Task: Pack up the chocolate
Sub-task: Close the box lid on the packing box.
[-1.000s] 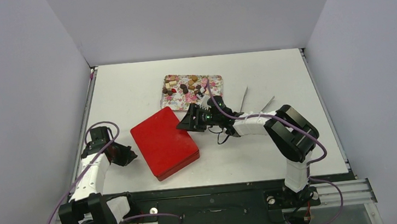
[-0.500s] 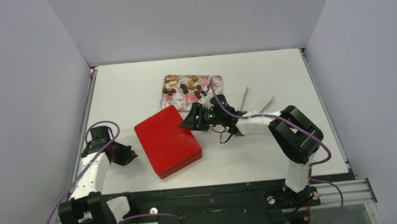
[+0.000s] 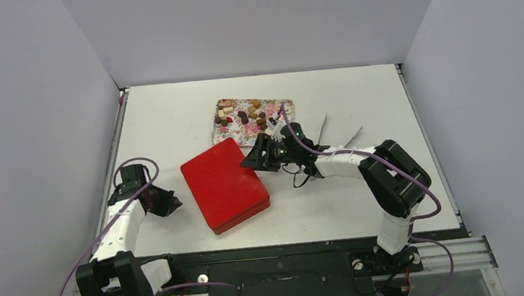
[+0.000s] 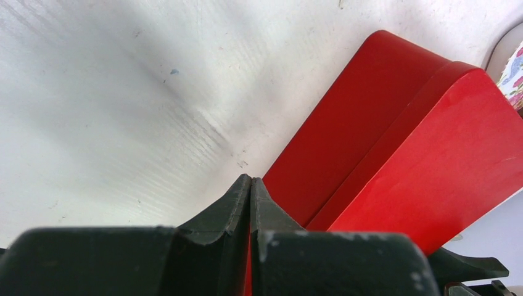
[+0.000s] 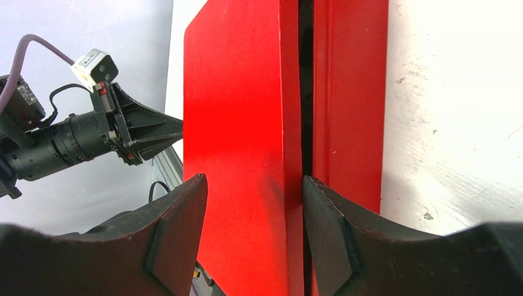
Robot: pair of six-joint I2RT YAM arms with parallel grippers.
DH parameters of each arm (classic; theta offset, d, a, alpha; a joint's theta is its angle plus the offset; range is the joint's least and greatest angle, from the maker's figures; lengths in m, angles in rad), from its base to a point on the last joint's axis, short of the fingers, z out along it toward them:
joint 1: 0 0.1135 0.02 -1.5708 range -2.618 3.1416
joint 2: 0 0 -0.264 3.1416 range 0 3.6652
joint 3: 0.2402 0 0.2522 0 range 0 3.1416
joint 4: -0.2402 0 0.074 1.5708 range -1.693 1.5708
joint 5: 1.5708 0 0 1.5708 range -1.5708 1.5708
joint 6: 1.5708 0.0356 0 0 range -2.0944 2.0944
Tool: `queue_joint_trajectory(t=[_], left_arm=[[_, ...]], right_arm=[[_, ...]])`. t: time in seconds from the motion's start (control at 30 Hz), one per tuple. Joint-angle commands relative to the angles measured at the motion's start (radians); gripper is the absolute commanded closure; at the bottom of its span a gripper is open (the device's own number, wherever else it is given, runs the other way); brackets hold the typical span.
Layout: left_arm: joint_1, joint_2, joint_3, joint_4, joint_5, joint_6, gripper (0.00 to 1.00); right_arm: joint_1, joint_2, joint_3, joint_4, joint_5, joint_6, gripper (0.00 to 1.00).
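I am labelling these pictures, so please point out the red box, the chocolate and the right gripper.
red box (image 3: 223, 186), top view, middle of its lid.
chocolate (image 3: 245, 113), top view, middle of the heap of pieces.
right gripper (image 3: 248, 161), top view, midway between its fingertips.

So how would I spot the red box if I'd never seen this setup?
Look at the white table, toward the middle of its near half. A flat red box with rounded corners lies there. It is the only plain red thing; the flowered tray behind it is patterned and carries the chocolate.
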Motion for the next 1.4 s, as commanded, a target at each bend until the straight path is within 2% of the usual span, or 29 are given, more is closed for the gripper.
queue_joint_trajectory(t=[0.0, 0.4, 0.53, 0.6, 0.63, 0.77, 0.9, 1.1, 1.37], left_arm=[[-0.009, 0.008, 0.049, 0.039, -0.013, -0.007, 1.00], [-0.025, 0.033, 0.082, 0.053, -0.019, -0.006, 1.00], [-0.029, 0.057, 0.113, 0.079, -0.013, 0.006, 1.00], [-0.037, 0.061, 0.135, 0.097, -0.006, 0.028, 0.88], [-0.042, 0.071, 0.146, 0.097, 0.001, 0.049, 0.78], [-0.047, 0.082, 0.204, 0.059, -0.043, 0.082, 0.63], [-0.047, 0.066, 0.194, 0.125, -0.002, 0.094, 0.48], [-0.048, 0.081, 0.145, 0.210, 0.096, 0.110, 0.46], [-0.056, 0.115, 0.086, 0.256, 0.145, 0.119, 0.55]], right_arm=[[-0.022, -0.054, -0.018, 0.000, 0.020, -0.030, 0.45], [-0.052, -0.096, -0.063, 0.001, 0.018, -0.034, 0.44], [-0.060, -0.125, -0.069, -0.050, 0.043, -0.066, 0.43], [-0.059, -0.137, -0.067, -0.076, 0.057, -0.080, 0.42], [-0.059, -0.138, -0.065, -0.083, 0.063, -0.082, 0.41], [-0.044, -0.137, -0.050, -0.114, 0.087, -0.096, 0.35], [-0.020, -0.145, -0.019, -0.173, 0.122, -0.128, 0.33], [0.004, -0.146, 0.039, -0.245, 0.153, -0.163, 0.33], [0.037, -0.124, 0.094, -0.292, 0.179, -0.181, 0.33]])
